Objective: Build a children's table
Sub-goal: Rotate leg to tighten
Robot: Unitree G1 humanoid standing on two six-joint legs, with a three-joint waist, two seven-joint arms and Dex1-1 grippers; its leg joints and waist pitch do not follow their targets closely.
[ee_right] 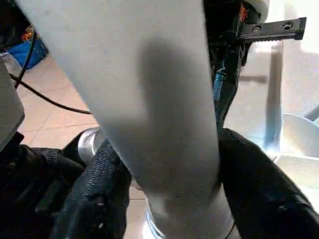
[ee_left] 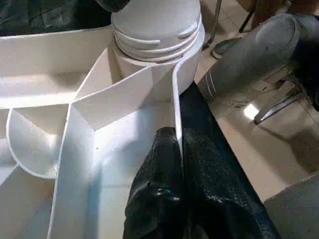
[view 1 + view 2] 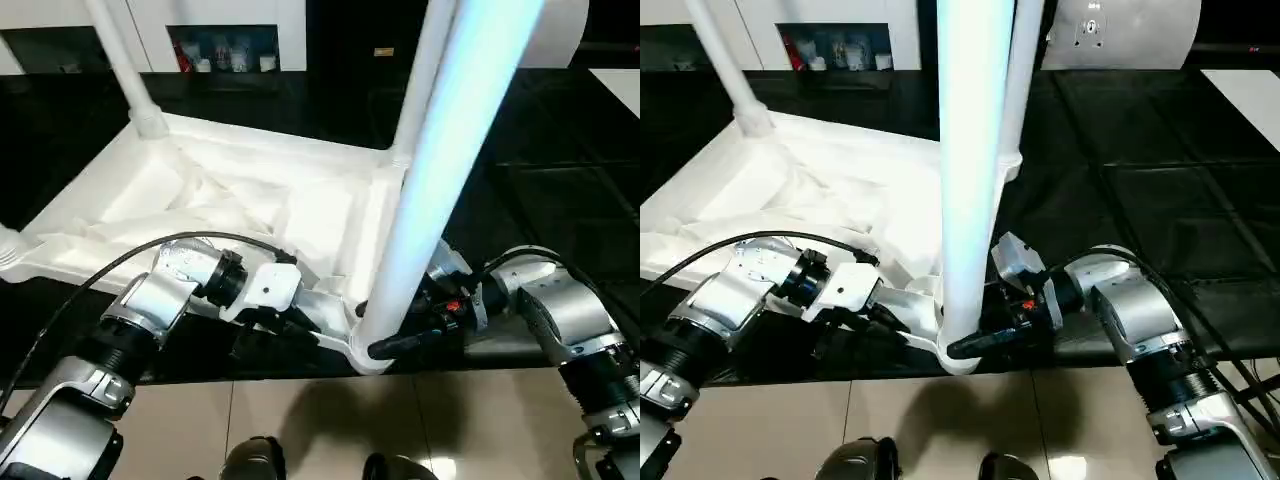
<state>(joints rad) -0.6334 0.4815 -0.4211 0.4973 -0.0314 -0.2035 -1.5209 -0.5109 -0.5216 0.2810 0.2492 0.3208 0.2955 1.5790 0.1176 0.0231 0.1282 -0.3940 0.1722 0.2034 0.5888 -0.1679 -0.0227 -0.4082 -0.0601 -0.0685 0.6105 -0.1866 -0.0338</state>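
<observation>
At the black worktop's [image 3: 1160,160] near edge lies the upturned white plastic table top [image 3: 250,200]. Left fingers [image 2: 164,184] pinch its rim; right fingers [image 1: 249,184] straddle the white tube leg [image 3: 975,150], which should stay upright while twisting.

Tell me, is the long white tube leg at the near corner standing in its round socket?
In and upright: the long white tube leg rises from the near round corner socket, threads showing at its base.

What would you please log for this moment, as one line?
stage: near leg in corner socket | left hand: shut on top's rim | right hand: around leg base
</observation>
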